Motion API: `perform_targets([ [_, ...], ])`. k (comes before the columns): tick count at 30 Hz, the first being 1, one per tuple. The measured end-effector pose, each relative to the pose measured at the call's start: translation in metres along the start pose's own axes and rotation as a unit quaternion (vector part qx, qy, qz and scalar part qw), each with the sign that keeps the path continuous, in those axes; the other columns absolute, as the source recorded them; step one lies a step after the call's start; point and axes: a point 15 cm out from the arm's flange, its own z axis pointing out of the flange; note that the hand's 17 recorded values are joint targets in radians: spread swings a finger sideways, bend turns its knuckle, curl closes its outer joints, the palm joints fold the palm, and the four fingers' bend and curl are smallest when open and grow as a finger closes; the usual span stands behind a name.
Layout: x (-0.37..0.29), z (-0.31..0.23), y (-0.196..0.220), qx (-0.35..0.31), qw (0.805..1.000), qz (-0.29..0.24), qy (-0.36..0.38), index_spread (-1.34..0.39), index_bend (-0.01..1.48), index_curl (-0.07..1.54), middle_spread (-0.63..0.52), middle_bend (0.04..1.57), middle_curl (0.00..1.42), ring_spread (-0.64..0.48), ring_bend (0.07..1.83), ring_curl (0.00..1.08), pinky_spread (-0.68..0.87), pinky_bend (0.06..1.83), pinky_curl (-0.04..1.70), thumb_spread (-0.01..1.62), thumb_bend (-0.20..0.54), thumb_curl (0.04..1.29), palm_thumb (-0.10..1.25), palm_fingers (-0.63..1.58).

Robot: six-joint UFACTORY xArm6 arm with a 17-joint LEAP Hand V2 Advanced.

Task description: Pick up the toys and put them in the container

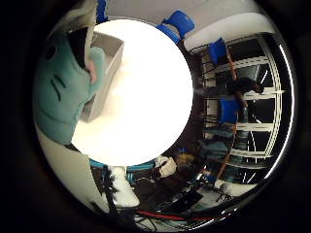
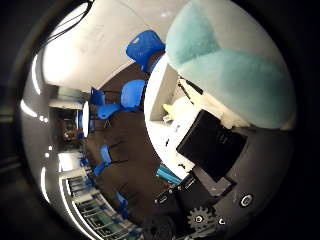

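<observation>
A teal plush toy with dark stitched marks sits close against my palm, and it also shows beside the container. My hand is shut on it, a black finger part pressed against its side. The plush hangs above the edge of an open grey box container that stands on the round white table. A small yellow toy lies by the container's wall; whether it is inside I cannot tell.
Blue chairs stand around the table on a dark floor. More blue chairs and white railings lie beyond the table's far rim. A white stand and clutter sit below the table edge.
</observation>
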Motion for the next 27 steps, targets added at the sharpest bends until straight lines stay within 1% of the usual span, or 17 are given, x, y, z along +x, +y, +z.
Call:
perform_targets([
  [6, -0.026, 0.027, -0.027, 0.011, 0.999, -0.003, -0.03, -0.2, 1.14, 0.79, -0.17, 1.26, 0.89, -0.31, 1.21, 0.99, -0.22, 1.09, 1.3, 1.18, -0.016, 0.58, 0.92, 1.08],
  [9, -0.032, 0.038, -0.033, 0.01, 0.999, -0.005, -0.036, -0.21, 1.06, 0.77, -0.18, 1.2, 0.88, -0.3, 1.21, 0.95, -0.24, 1.07, 1.23, 1.2, -0.021, 0.54, 0.89, 1.08],
  [11, -0.034, 0.046, -0.034, 0.002, 0.999, -0.005, -0.037, -0.22, 0.91, 0.73, -0.19, 1.16, 0.84, -0.29, 1.2, 0.89, -0.28, 1.02, 1.14, 1.19, -0.034, 0.51, 0.83, 1.07],
  [12, -0.035, 0.048, -0.033, -0.002, 0.999, -0.006, -0.039, -0.24, 0.76, 0.7, -0.2, 1.13, 0.82, -0.28, 1.19, 0.84, -0.33, 1.0, 1.06, 1.18, -0.032, 0.5, 0.81, 1.05],
  [13, -0.035, 0.052, -0.031, -0.008, 0.999, -0.006, -0.04, -0.27, 0.55, 0.67, -0.21, 1.07, 0.78, -0.29, 1.18, 0.79, -0.41, 0.98, 0.98, 1.18, -0.031, 0.47, 0.77, 0.96],
  [14, -0.036, 0.055, -0.03, -0.014, 0.999, -0.007, -0.04, -0.31, 0.34, 0.61, -0.22, 1.01, 0.75, -0.29, 1.16, 0.75, -0.47, 0.99, 0.93, 1.18, -0.029, 0.45, 0.75, 0.81],
  [15, -0.036, 0.056, -0.028, -0.018, 0.999, -0.008, -0.04, -0.34, 0.27, 0.6, -0.23, 0.95, 0.73, -0.29, 1.14, 0.73, -0.49, 1.0, 0.91, 1.18, -0.032, 0.44, 0.73, 0.71],
  [16, -0.036, 0.057, -0.027, -0.02, 0.999, -0.01, -0.04, -0.4, 0.25, 0.57, -0.23, 0.83, 0.69, -0.27, 1.07, 0.71, -0.43, 0.93, 0.91, 1.18, -0.03, 0.42, 0.7, 0.43],
  [17, -0.036, 0.059, -0.025, -0.025, 0.999, -0.01, -0.04, -0.44, 0.26, 0.54, -0.22, 0.75, 0.65, -0.24, 1.0, 0.67, -0.35, 0.86, 0.9, 1.18, -0.03, 0.41, 0.68, 0.3],
  [18, -0.035, 0.06, -0.022, -0.032, 0.999, -0.01, -0.04, -0.46, 0.27, 0.52, -0.19, 0.65, 0.6, -0.18, 0.92, 0.62, -0.24, 0.82, 0.88, 1.18, -0.027, 0.39, 0.67, 0.22],
  [19, -0.035, 0.062, -0.02, -0.038, 0.998, -0.012, -0.04, -0.48, 0.28, 0.49, -0.15, 0.55, 0.55, -0.1, 0.83, 0.57, -0.08, 0.8, 0.87, 1.17, -0.027, 0.38, 0.64, 0.14],
  [22, -0.031, 0.062, -0.018, -0.042, 0.998, -0.015, -0.04, -0.49, 0.26, 0.45, -0.08, 0.43, 0.47, 0.04, 0.67, 0.48, 0.2, 0.76, 0.81, 1.16, -0.023, 0.35, 0.62, 0.07],
  [23, -0.03, 0.062, -0.018, -0.042, 0.998, -0.017, -0.04, -0.49, 0.24, 0.43, -0.06, 0.42, 0.45, 0.09, 0.62, 0.43, 0.3, 0.72, 0.77, 1.16, -0.026, 0.34, 0.6, 0.07],
  [25, -0.027, 0.061, -0.018, -0.041, 0.998, -0.015, -0.041, -0.49, 0.2, 0.41, -0.05, 0.42, 0.43, 0.14, 0.55, 0.39, 0.41, 0.67, 0.71, 1.16, -0.021, 0.34, 0.6, 0.08],
  [27, -0.023, 0.059, -0.018, -0.038, 0.998, -0.012, -0.04, -0.49, 0.18, 0.39, -0.05, 0.41, 0.41, 0.17, 0.49, 0.35, 0.49, 0.62, 0.65, 1.15, -0.021, 0.33, 0.59, 0.1],
])
